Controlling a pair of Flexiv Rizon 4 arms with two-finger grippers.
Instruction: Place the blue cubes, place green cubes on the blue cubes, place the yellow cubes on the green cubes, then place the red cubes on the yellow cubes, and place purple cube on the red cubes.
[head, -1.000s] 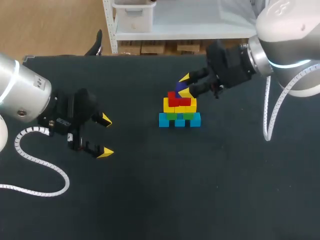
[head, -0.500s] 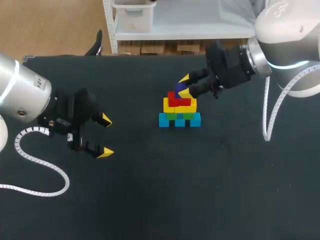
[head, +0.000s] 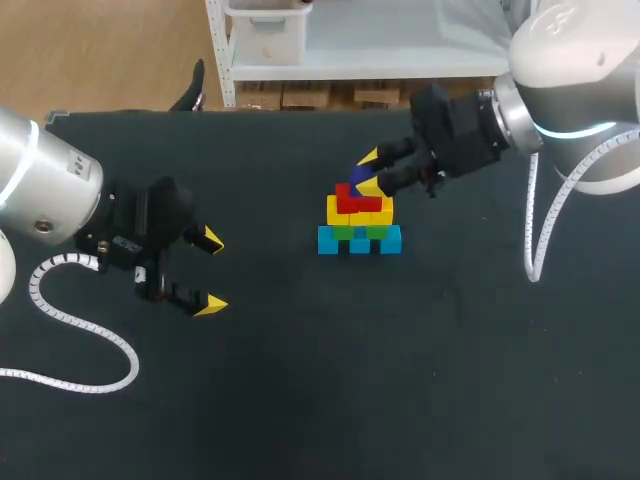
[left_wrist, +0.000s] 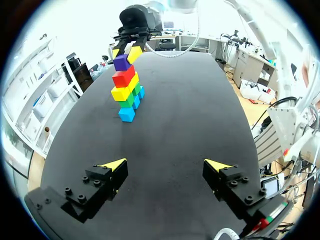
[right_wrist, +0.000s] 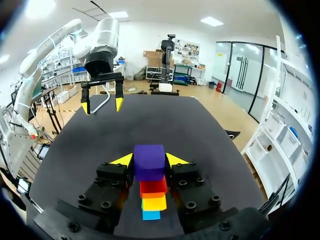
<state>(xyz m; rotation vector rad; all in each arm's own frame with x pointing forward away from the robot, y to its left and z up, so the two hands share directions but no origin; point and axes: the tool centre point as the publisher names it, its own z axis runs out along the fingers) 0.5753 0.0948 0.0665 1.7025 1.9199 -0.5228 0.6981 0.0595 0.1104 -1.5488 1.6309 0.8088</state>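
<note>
Open table (head: 300, 350) lies between our left gripper (head: 211, 271) and the cube stack (head: 358, 222), whose top our right gripper (head: 370, 171), clasping the purple cube (right_wrist: 148, 160), blocks.

A black, matte table (head: 300, 400); its surface flat and uniformly dark; its far edge straight

From above, the right gripper (head: 369, 171) hides only part of the purple cube (head: 356, 177).

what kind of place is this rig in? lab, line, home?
Likely a robotics lab bench: left arm and right arm at a black table, a layered cube stack, the right claw shut on the purple cube atop it.
</note>
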